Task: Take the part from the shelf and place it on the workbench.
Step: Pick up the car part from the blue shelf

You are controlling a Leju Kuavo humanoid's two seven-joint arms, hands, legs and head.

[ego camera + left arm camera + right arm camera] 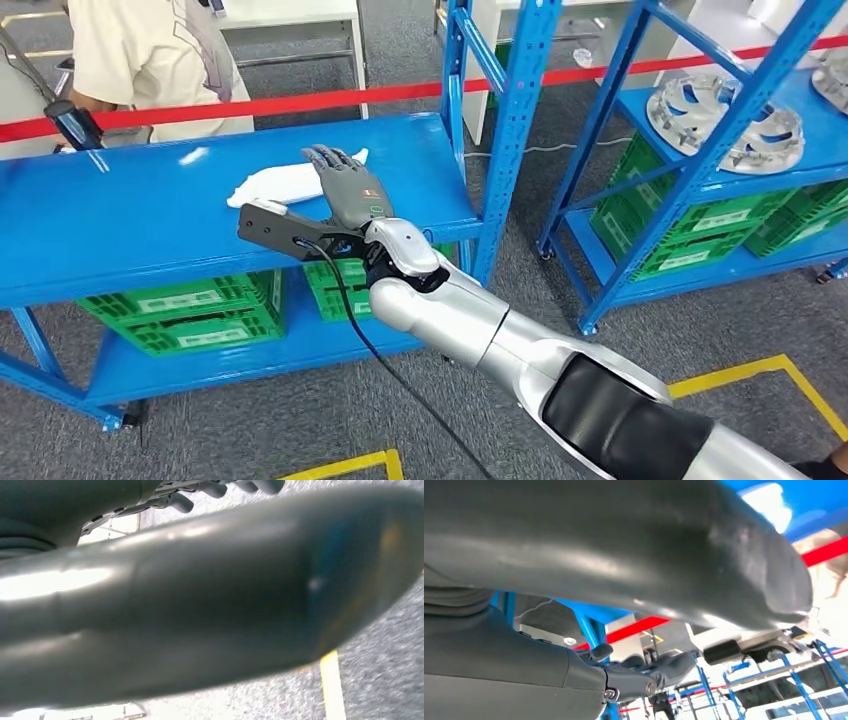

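Note:
A white, flat, elongated part lies on the blue top of the workbench. My right hand reaches in over the bench's right half with its fingers stretched out, right at the part's near end and holding nothing. In the right wrist view the thick thumb and the dark fingers stand apart with nothing between them. My left hand hangs over the grey floor, its thumb large in the picture and its fingers apart from it, holding nothing.
Green crates sit on the bench's lower level. At the right a blue shelf holds round metal parts and more green crates. A person stands behind a red barrier tape. Yellow tape marks the floor.

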